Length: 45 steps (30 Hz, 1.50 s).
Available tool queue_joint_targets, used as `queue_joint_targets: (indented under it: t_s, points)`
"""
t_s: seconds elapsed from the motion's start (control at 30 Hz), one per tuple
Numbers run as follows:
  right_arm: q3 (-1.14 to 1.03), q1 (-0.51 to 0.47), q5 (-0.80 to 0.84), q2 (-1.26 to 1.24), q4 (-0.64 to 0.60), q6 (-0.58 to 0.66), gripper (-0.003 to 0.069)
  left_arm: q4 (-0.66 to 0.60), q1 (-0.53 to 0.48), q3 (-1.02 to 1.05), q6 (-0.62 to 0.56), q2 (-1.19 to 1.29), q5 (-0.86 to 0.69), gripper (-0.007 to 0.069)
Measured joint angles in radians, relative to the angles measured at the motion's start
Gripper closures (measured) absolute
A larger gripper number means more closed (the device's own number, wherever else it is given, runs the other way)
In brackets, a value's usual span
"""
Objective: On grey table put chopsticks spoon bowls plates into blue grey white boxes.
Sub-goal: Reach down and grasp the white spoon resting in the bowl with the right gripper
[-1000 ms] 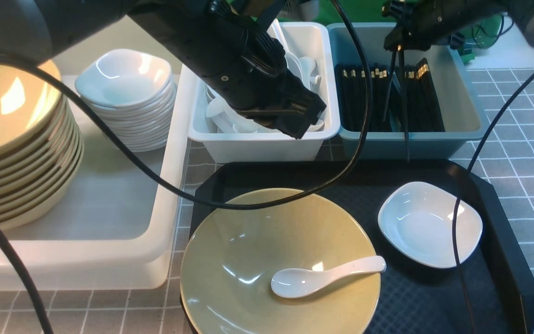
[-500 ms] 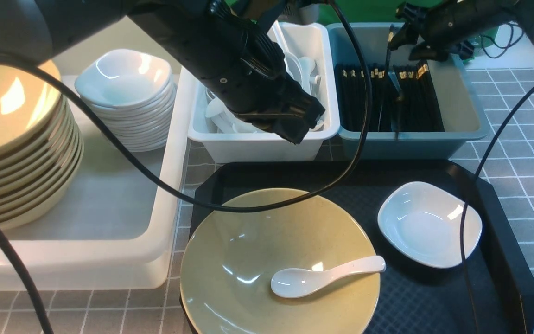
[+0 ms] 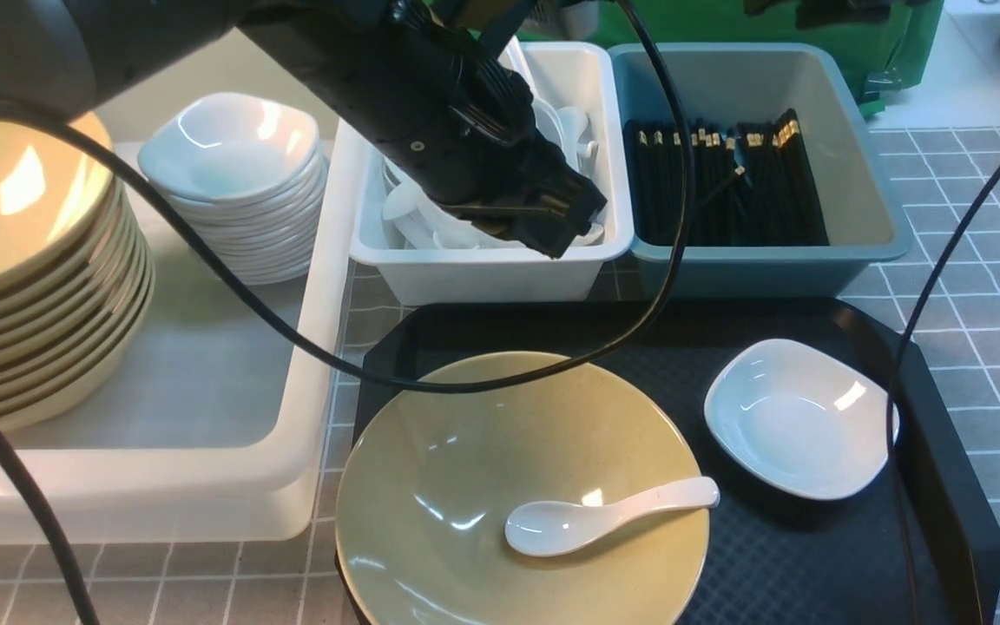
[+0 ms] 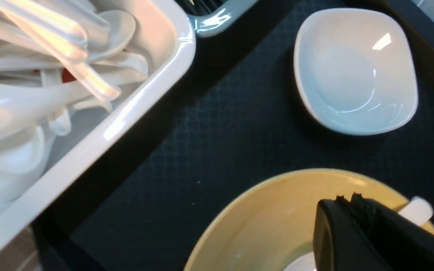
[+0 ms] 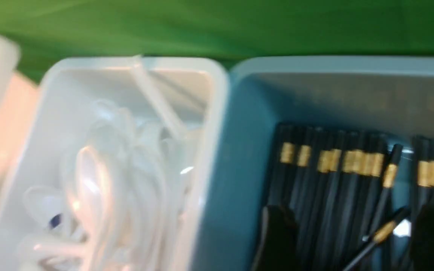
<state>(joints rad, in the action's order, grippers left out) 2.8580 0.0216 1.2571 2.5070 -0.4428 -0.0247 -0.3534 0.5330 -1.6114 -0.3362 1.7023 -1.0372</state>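
One bowl [image 3: 448, 451], one spoon [image 3: 608, 516], one dish [image 3: 799, 417]

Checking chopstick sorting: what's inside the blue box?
Black gold-banded chopsticks lie in the blue box, one askew on top. The floor beneath them is covered.

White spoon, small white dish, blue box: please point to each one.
white spoon [image 3: 613, 515], front view, on its handle near the scoop.
small white dish [image 3: 799, 425], front view, on its inner bottom.
blue box [image 3: 769, 276], front view, on its near wall.
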Motion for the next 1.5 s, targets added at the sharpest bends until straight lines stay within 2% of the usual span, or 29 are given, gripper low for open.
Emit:
queue_joint_targets:
  t_s: [0.17, 0.23, 0.27, 0.37, 0.4, 0.57, 0.73, 0.83, 1.0, 1.1, 1.2, 1.27, 1.3, 1.5]
  points:
    - [-0.032, 0.059, 0.002, -0.002, -0.003, 0.048, 0.0334, 0.165, 0.000, 0.017, 0.031, -0.075, -0.005, 0.0636]
    - [-0.049, 0.071, 0.002, -0.002, -0.003, 0.055, 0.0362, 0.207, 0.000, 0.033, 0.041, -0.106, -0.006, 0.0636]
    - [-0.086, 0.091, 0.002, -0.002, -0.003, 0.076, 0.0419, 0.266, 0.000, 0.075, 0.070, -0.158, -0.007, 0.0636]
    - [-0.113, 0.109, 0.005, -0.002, -0.003, 0.083, 0.0472, 0.329, -0.001, 0.135, 0.100, -0.221, -0.006, 0.0636]
    - [-0.120, 0.126, 0.005, -0.004, -0.003, 0.092, 0.0519, 0.364, -0.010, 0.211, 0.132, -0.291, 0.008, 0.0636]
    - [-0.126, 0.164, 0.005, -0.048, -0.001, 0.128, 0.0593, 0.378, -0.074, 0.401, 0.185, -0.456, 0.031, 0.0636]
    - [-0.126, 0.216, 0.005, -0.157, -0.029, 0.161, 0.0619, 0.376, -0.186, 0.600, 0.195, -0.633, 0.026, 0.0636]
    - [-0.140, 0.241, 0.005, -0.215, -0.036, 0.176, 0.0619, 0.353, -0.226, 0.674, 0.194, -0.721, 0.020, 0.0636]
    - [-0.215, 0.263, 0.005, -0.294, -0.036, 0.208, 0.0619, 0.255, -0.235, 0.697, 0.172, -0.798, 0.044, 0.0636]
    - [-0.312, 0.273, 0.005, -0.371, -0.025, 0.245, 0.0619, 0.125, -0.235, 0.697, 0.097, -0.813, 0.092, 0.0636]
    - [-0.493, 0.306, 0.004, -0.517, 0.081, 0.306, 0.0619, -0.021, -0.235, 0.698, -0.038, -0.808, 0.138, 0.0636]
    - [-0.555, 0.323, 0.004, -0.567, 0.127, 0.320, 0.0619, -0.062, -0.235, 0.698, -0.074, -0.808, 0.148, 0.0636]
    - [-0.663, 0.357, 0.004, -0.649, 0.200, 0.350, 0.0619, -0.103, -0.235, 0.698, -0.123, -0.808, 0.154, 0.0636]
    - [-1.064, 0.491, 0.004, -0.893, 0.255, 0.456, 0.0619, -0.129, -0.235, 0.698, -0.205, -0.786, 0.102, 0.0636]
